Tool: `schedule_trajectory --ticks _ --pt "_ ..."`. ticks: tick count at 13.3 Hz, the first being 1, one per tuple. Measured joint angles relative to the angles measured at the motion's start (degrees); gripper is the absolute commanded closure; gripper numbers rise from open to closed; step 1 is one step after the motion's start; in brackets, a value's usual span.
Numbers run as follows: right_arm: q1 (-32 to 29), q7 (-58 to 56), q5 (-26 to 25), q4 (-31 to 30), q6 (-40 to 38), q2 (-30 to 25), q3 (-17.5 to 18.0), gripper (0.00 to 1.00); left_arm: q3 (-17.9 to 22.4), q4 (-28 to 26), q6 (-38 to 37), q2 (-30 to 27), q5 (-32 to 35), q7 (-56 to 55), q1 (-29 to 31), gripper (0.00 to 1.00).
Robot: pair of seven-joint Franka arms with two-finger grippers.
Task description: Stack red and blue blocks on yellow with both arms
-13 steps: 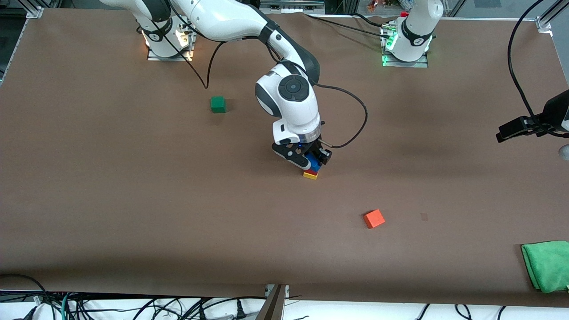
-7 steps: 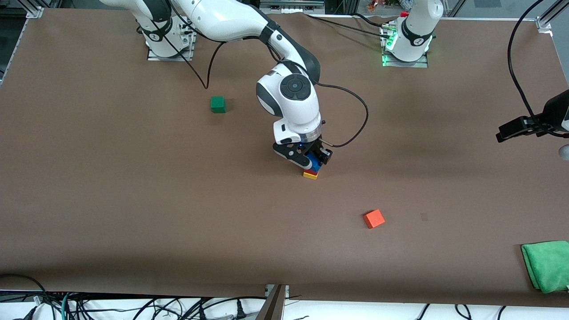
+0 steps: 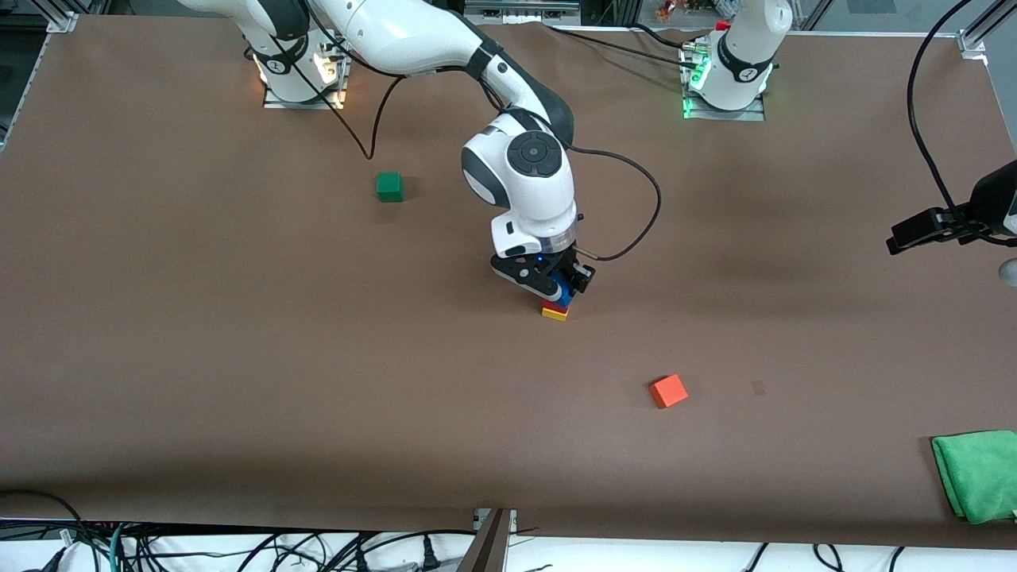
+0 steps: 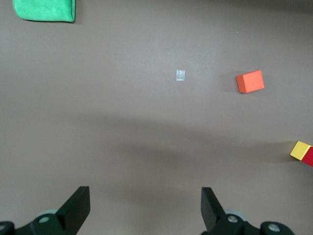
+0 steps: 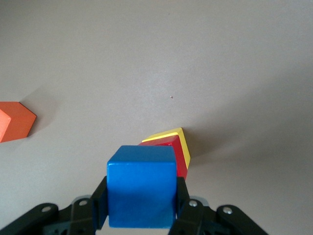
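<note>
The yellow cube (image 3: 554, 314) sits mid-table with the red cube (image 3: 549, 306) on top of it. My right gripper (image 3: 560, 290) is shut on the blue cube (image 3: 564, 294) and holds it directly over the red cube; I cannot tell if they touch. In the right wrist view the blue cube (image 5: 142, 186) fills the jaws of the right gripper (image 5: 142, 196), with the red cube (image 5: 168, 152) and the yellow cube (image 5: 180, 137) below. My left gripper (image 4: 145, 196) is open and empty, waiting over the left arm's end of the table (image 3: 906, 234).
An orange cube (image 3: 668, 391) lies nearer the front camera than the stack. A dark green cube (image 3: 389, 187) lies toward the right arm's base. A green cloth (image 3: 979, 474) lies at the front corner at the left arm's end.
My right arm's wrist has shifted slightly toward the left arm's end, still holding the blue cube over the stack. The left arm has not moved.
</note>
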Motion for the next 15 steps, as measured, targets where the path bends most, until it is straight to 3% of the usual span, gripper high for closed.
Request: schedule_trajectory --ticks 5,7,11,15 --pt "0.0 -0.1 0.0 0.1 0.1 0.0 0.0 0.17 0.0 0.0 0.0 0.0 0.0 0.0 0.0 0.0" --pt "0.0 -0.1 0.0 0.2 -0.1 0.0 0.0 0.01 0.0 0.0 0.0 0.0 0.0 0.0 0.0 0.0" --pt "-0.6 -0.8 0.0 2.6 -6.4 -1.6 -0.5 0.01 0.0 0.0 0.0 0.0 0.0 0.0 0.0 0.0" --pt "-5.8 -13.5 0.0 3.2 -19.4 -9.7 -1.1 0.0 0.0 0.0 0.0 0.0 0.0 0.0 0.0 0.0"
